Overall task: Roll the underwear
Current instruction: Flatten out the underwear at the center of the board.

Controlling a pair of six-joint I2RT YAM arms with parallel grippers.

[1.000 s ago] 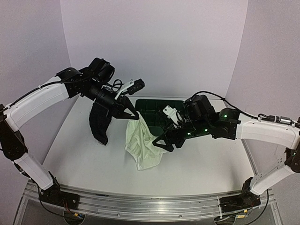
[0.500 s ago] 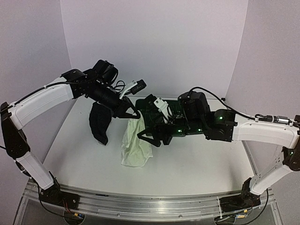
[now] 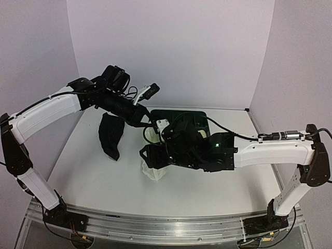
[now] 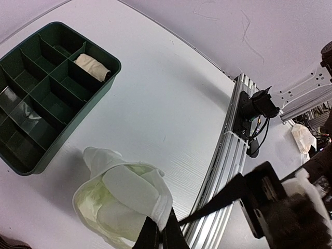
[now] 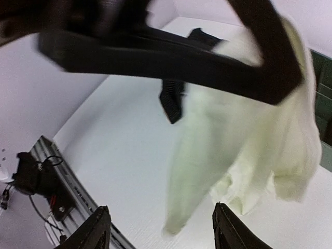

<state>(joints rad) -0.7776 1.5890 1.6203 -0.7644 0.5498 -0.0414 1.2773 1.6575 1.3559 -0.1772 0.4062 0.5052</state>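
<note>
The right gripper (image 5: 161, 218), jaws apart but narrowing, has swung left to the cream underwear (image 3: 152, 170) hanging over the table (image 3: 88, 176) from the clenched left gripper (image 4: 161, 236), so a second grasp for laying it flat appears imminent.

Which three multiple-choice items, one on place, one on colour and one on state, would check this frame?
1. The black garment is:
A. lying on the table
B. draped over an arm
C. held in a gripper

2. The divided tray is:
A. white
B. green
C. red

3. The left gripper is:
A. open
B. shut on the black garment
C. shut on the cream garment

Key:
1 A: it rests on the table beside the left arm, with nothing gripping it.
2 B: its walls and dividers are dark green.
3 C: it pinches the cream garment's edge, and the cloth hangs from it.
</note>
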